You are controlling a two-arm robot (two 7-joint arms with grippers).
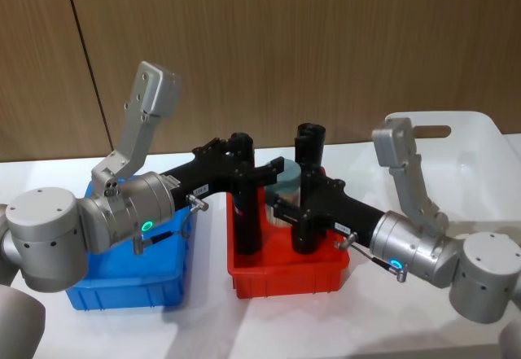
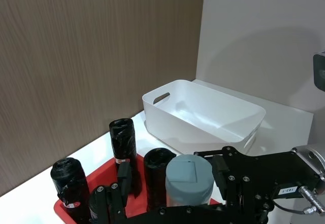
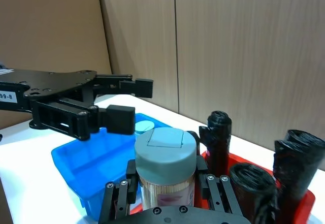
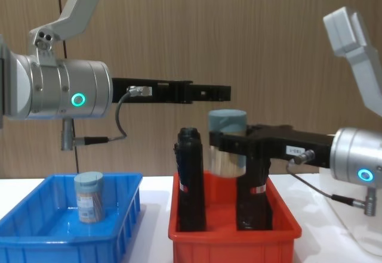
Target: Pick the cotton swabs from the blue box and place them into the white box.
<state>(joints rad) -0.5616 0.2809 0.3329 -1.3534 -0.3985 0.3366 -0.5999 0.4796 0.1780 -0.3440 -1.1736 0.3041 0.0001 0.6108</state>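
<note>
A cotton swab jar [image 4: 227, 120] is clamped in the right gripper [image 4: 228, 149] above the red bin [image 4: 233, 239]. The left gripper [image 3: 133, 102] is held with fingers apart near it. Another jar [image 4: 89, 197] is seated upright in the blue box [image 4: 36, 239].

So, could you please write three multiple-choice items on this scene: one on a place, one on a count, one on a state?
1. Where is the swab jar in the right claw?
A) above the red bin
B) inside the white box
C) on the table
2. How many swab jars stand in the blue box?
A) none
B) one
C) three
3. How is the left claw?
A) open
B) shut on a jar
C) shut on a black cylinder
Answers: 1 A, the held jar hangs over the red bin; 2 B, a single jar stands there; 3 A, it is spread wide, holding nothing.
</note>
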